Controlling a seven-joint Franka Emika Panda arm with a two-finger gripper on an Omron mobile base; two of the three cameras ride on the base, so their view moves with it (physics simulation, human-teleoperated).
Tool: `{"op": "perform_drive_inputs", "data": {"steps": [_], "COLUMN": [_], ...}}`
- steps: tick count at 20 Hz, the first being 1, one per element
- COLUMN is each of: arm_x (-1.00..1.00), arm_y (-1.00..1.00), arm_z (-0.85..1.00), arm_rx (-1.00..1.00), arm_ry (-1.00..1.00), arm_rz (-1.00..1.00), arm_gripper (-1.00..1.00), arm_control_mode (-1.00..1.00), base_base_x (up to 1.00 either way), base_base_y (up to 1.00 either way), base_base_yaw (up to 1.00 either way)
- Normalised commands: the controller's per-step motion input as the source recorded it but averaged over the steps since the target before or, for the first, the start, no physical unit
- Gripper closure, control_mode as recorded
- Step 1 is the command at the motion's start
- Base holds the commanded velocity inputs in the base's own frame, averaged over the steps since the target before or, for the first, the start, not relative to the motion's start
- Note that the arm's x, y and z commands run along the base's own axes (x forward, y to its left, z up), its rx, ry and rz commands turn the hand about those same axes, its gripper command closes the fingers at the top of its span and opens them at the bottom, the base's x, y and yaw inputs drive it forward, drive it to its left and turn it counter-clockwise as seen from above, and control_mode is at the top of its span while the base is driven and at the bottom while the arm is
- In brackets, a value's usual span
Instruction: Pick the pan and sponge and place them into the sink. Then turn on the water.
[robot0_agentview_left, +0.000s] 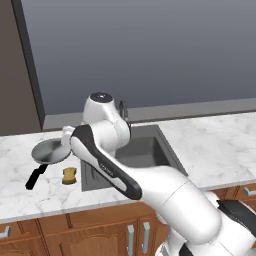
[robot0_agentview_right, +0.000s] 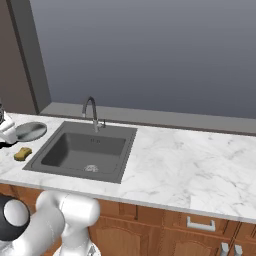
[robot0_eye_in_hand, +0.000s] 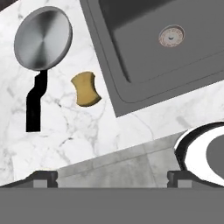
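On marble counter (robot0_eye_in_hand: 87, 131): pan (robot0_eye_in_hand: 43, 38), sponge (robot0_eye_in_hand: 86, 89) left of sink (robot0_eye_in_hand: 131, 87); fingers (robot0_eye_in_hand: 179, 177) spread wide, empty; grey wall (robot0_agentview_right: 150, 50) behind.

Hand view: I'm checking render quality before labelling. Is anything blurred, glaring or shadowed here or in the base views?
Hand view: sharp; the pan shows a soft radial sheen, no harsh glare; the sponge casts almost no shadow. Left base view: the arm hides much of the sink. Right base view: even, flat lighting, the basin walls slightly darker.

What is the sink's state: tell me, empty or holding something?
Empty. The sink basin shows just its drain; the pan and sponge lie on the counter beside it.
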Motion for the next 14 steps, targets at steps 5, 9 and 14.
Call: {"op": "perform_drive_inputs", "data": {"steps": [5,9,14], "arm_x": [0.26,0.21,0.23], "arm_y": [0.99,0.83,0.24], "arm_z": [-0.1,-0.46,-0.66], "arm_rx": [-0.02,-0.04,0.0], "arm_ry": [0.13,0.21,0.18], "arm_rz": [0.0,0.0,0.0], "arm_gripper": [-1.0,-1.0,-1.0], "arm_control_mode": [-1.0,-1.0,-1.0], "base_base_x": [0.0,0.0,0.0], "base_base_y": [0.0,0.0,0.0], "base_base_yaw": [0.0,0.0,0.0]}}
